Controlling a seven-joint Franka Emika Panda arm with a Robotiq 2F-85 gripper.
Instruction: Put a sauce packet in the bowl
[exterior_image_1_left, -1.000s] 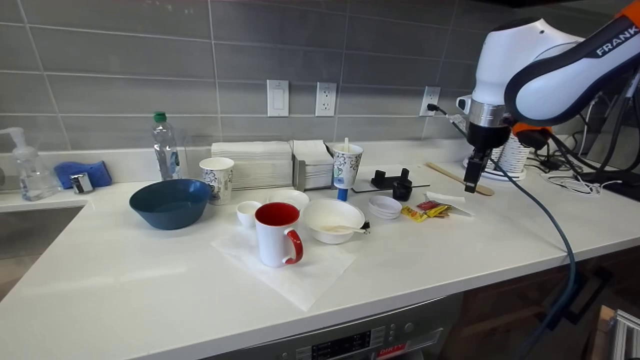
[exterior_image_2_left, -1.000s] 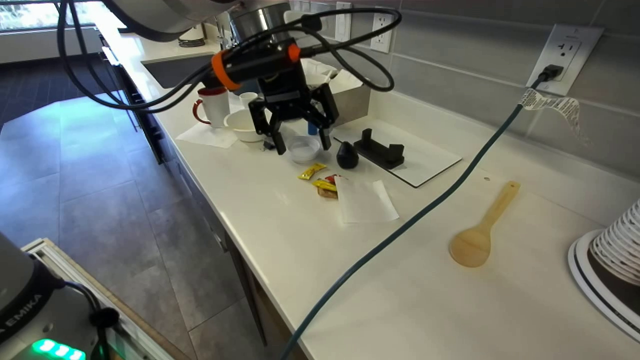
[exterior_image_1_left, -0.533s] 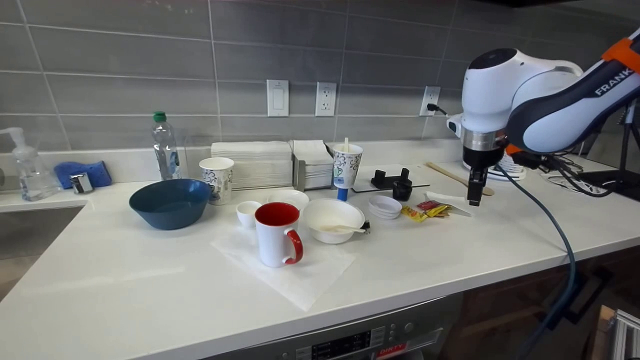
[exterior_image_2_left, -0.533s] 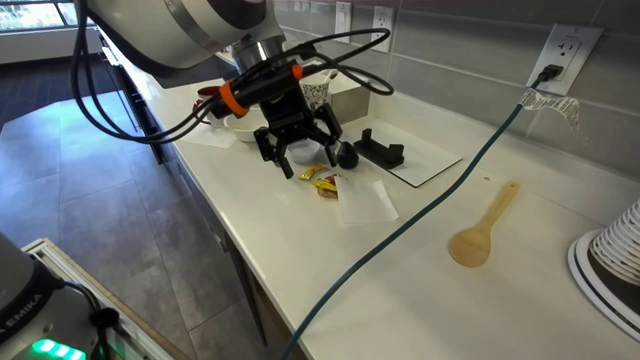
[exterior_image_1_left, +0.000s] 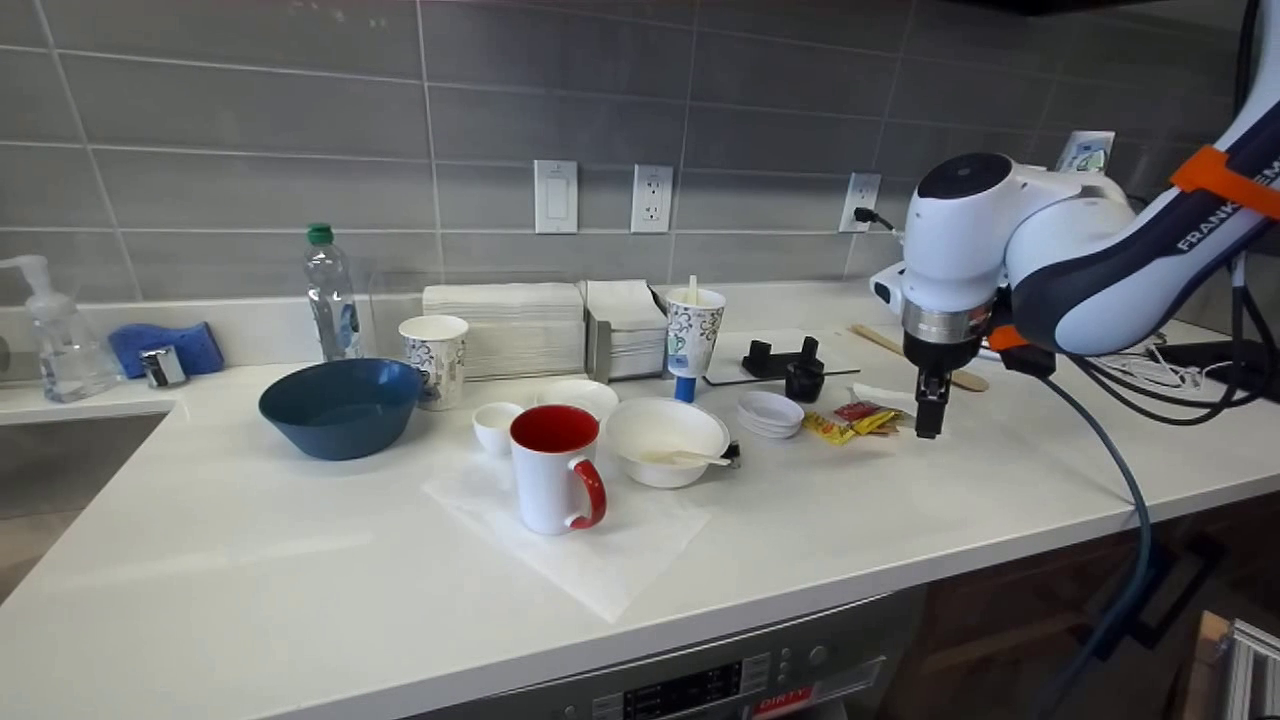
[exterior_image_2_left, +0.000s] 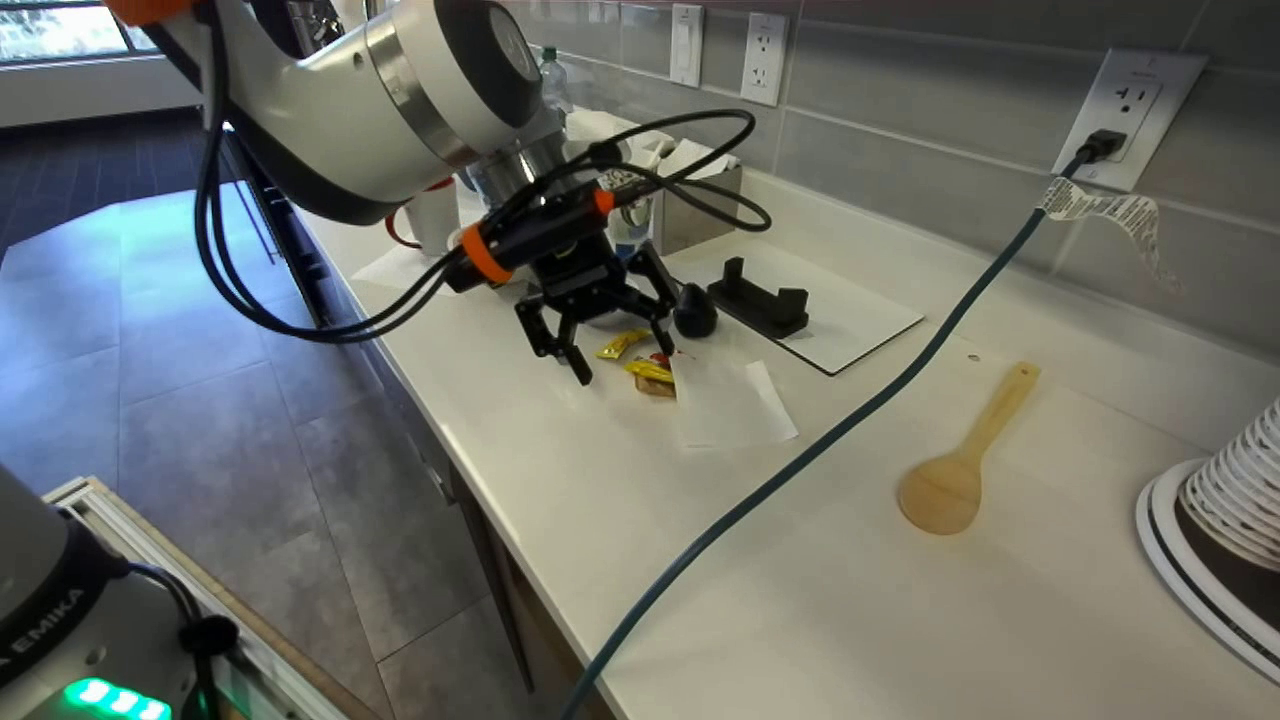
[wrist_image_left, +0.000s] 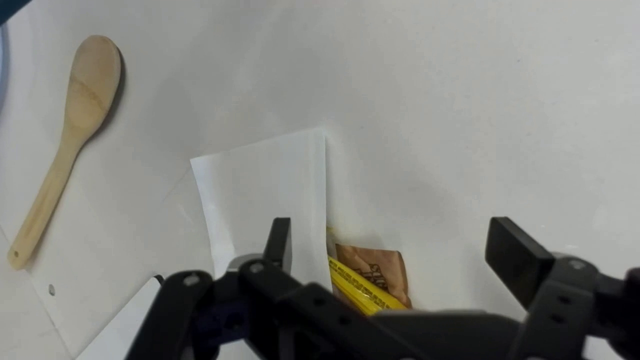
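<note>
Claw (wrist_image_left: 391, 242) hung splayed and empty near a yellow sauce packet (wrist_image_left: 361, 289), seemingly approaching its pick-up, likely needing centring, then lowering

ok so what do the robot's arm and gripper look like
The arm is white and rounded, with dark trim bearing FRANK in white letters, an orange band and a silver ring. Black cables loop alongside. The gripper is black, with two jointed fingers ending in blocky tips.
</note>
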